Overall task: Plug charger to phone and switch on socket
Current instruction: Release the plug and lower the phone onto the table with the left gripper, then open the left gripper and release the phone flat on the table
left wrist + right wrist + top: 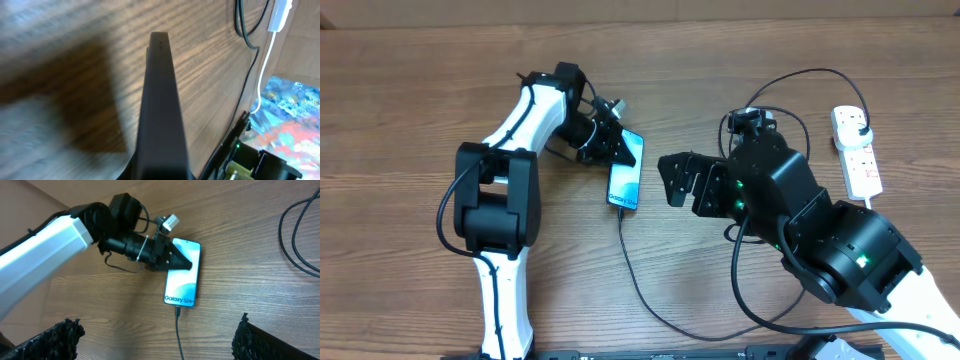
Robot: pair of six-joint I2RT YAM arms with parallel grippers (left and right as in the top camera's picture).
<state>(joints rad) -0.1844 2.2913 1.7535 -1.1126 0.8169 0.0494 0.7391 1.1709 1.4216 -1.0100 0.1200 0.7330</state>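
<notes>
While the left end effector (pixel 186 264), pinched closed on the phone (pixel 182 286), holds it up off the table, right end effector (pixel 672 180) spread wide nearby

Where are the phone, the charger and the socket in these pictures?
phone (pixel 182 277): right wrist view, middle of the lit screen.
charger (pixel 177 332): right wrist view, black cable just below the phone.
socket (pixel 865 172): overhead view, white body of the strip.

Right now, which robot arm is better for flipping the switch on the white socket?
The right arm. The right gripper is open and free, and the socket lies on that arm's side. The left gripper is shut on the phone, farther away.
</notes>
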